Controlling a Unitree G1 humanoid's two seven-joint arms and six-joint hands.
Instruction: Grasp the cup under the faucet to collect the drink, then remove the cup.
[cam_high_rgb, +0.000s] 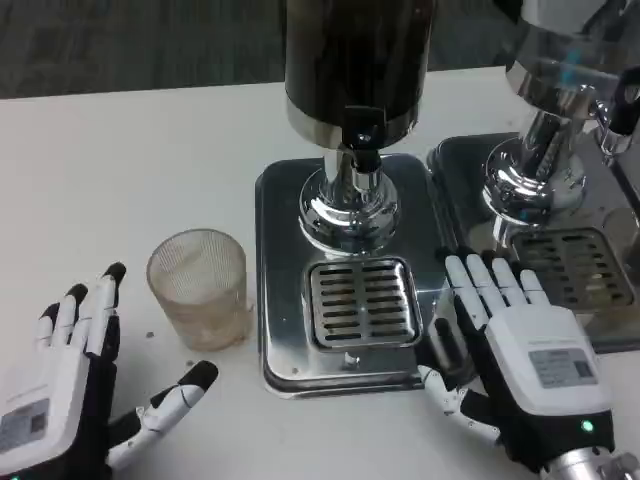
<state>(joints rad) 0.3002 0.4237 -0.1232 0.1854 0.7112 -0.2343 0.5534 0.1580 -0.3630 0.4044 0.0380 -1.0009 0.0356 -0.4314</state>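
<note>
While no writing reads, the cup (198, 287) stands — unheld.

Cup (198, 287) left of drip tray (362, 302), between open hands.

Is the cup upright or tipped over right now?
Upright. The cup stands on its base on the white table, its open rim facing up, left of the dispenser's metal tray and not under the faucet.
</note>
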